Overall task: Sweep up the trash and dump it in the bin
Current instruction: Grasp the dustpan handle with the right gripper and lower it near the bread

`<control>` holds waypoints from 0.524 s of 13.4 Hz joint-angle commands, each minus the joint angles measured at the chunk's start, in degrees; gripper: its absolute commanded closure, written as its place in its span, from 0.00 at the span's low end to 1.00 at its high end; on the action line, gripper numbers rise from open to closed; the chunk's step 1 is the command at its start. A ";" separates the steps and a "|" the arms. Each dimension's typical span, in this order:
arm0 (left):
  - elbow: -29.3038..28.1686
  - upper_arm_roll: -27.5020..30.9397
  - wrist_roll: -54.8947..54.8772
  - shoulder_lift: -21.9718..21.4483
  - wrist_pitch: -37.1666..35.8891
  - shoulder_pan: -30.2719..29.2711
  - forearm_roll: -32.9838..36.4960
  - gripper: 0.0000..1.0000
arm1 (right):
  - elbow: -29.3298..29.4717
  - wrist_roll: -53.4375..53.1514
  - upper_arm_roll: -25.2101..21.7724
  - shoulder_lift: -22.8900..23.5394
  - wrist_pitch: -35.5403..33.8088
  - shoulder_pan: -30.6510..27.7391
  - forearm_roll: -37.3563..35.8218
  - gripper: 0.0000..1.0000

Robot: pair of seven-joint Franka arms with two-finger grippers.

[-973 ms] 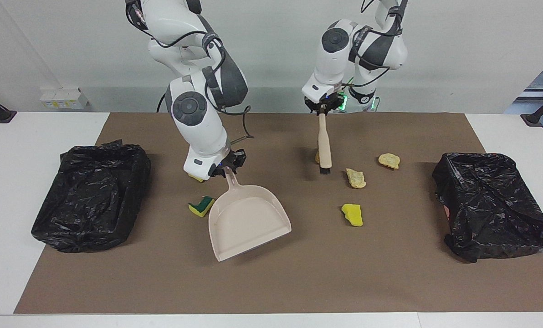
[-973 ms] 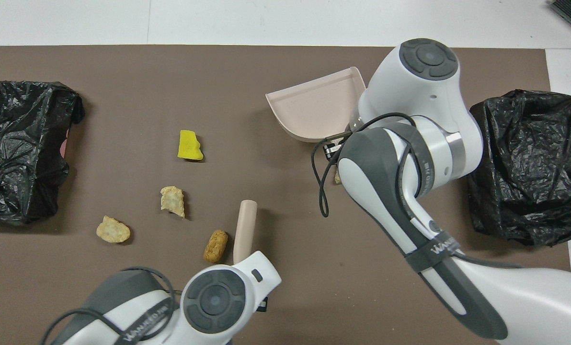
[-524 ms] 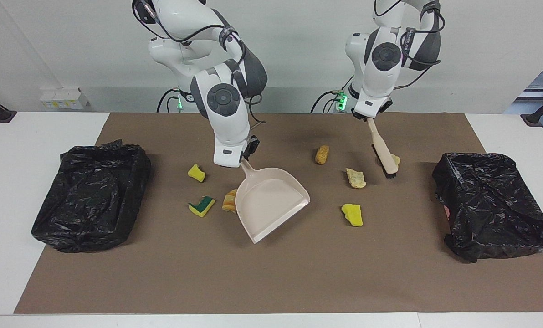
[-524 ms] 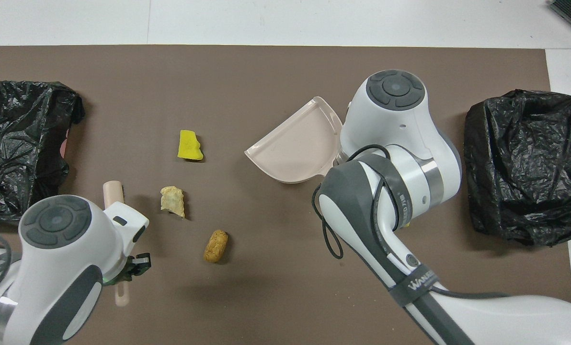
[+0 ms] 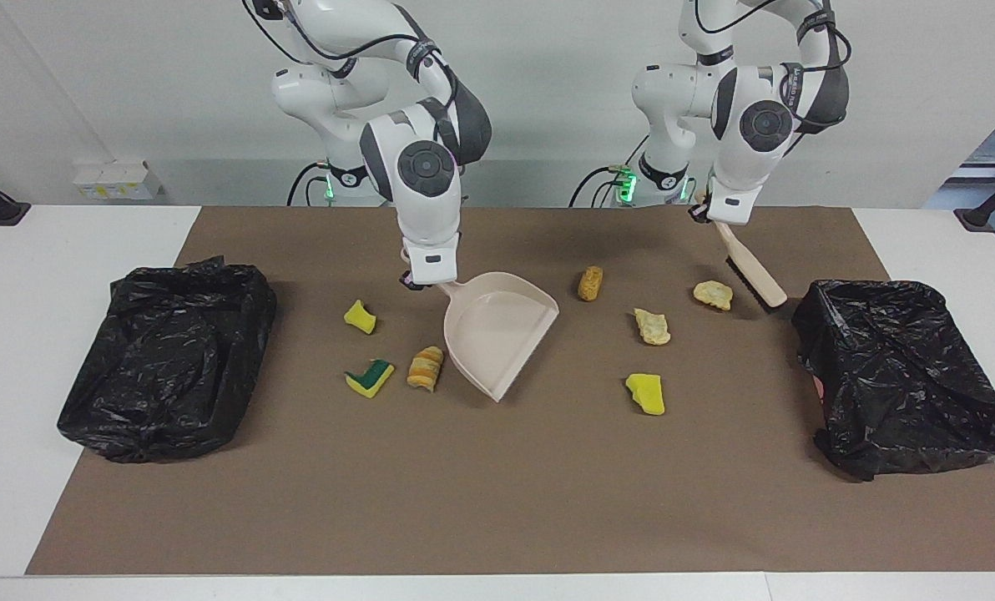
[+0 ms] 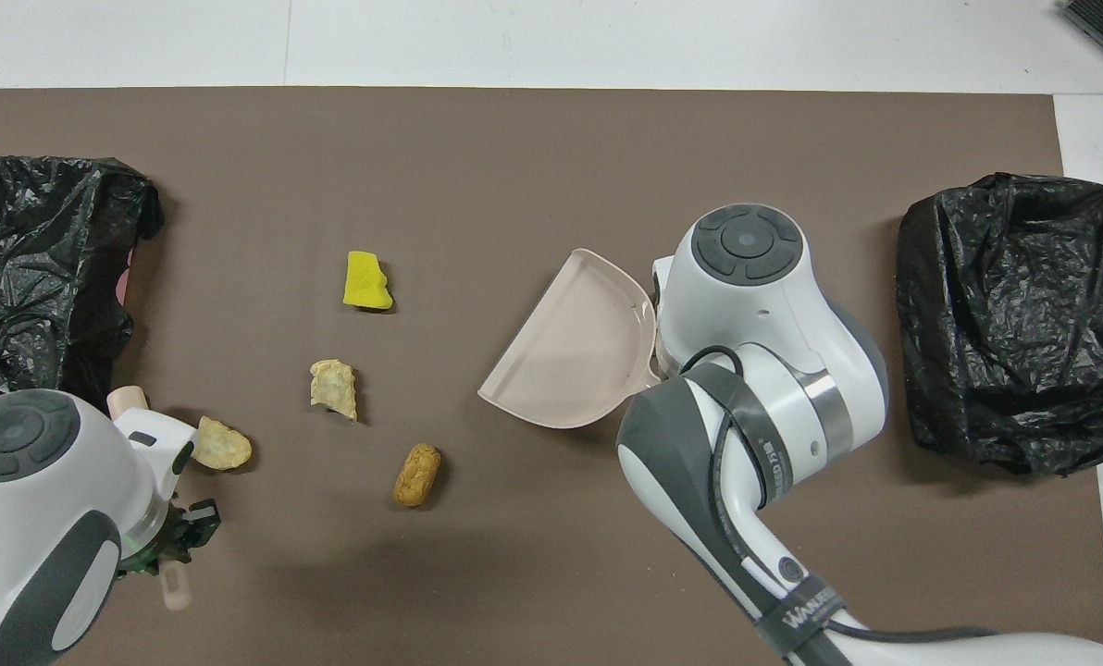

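The trash is seven scraps, all lying loose on the brown mat (image 5: 497, 501) that covers the tabletop. In the facing view, three lie left of centre: a yellow sponge bit (image 5: 361, 316), a green-and-yellow sponge bit (image 5: 370, 377) and an orange-striped roll (image 5: 425, 368). Four lie right of centre: a tan roll-shaped chunk (image 5: 590, 283), two tan bread-like chunks (image 5: 652, 326) (image 5: 713, 294) and a yellow sponge piece (image 5: 646, 393).

I judge them all to be light and soft, the sponge springy and the bread chunks perhaps crumbly. They should slide easily, but they may also roll or hop away from the bristles. I would not grasp them. It is better to push each one low on its side toward the pan mouth, with short strokes.

The right hand (image 5: 418, 282) is clamped on the handle of the dustpan (image 5: 497, 342), near the middle of the frame. The left hand (image 5: 709, 213) is clamped on the handle of the brush (image 5: 752, 271), at the upper right. The brush head is between the outer bread chunk and the black-lined bin (image 5: 906, 376).

Half a second ago the brush stood against that chunk. Now it has swung outward toward the bin, and the chunk lies free. The dustpan has moved up in the frame and turned, so the striped roll no longer touches its edge. The second bin (image 5: 168, 359), at the left of the frame, is unchanged.
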State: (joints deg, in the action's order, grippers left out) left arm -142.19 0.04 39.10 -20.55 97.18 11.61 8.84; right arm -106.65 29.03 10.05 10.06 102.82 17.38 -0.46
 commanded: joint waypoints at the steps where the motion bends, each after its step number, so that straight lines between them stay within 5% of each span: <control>1: -3.97 -0.83 3.78 -0.29 5.90 0.43 1.01 1.00 | -9.44 8.90 0.14 -5.66 6.33 -0.33 -1.30 1.00; 7: -0.12 -1.01 3.09 6.46 11.36 11.75 -8.74 1.00 | -12.70 21.14 0.14 -7.69 6.43 0.02 -3.93 1.00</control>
State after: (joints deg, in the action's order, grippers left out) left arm -144.86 -1.46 41.79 -17.54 107.47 19.26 2.40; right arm -116.25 46.55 9.99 5.00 107.95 17.74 -2.63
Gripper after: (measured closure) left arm 0.727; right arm 0.687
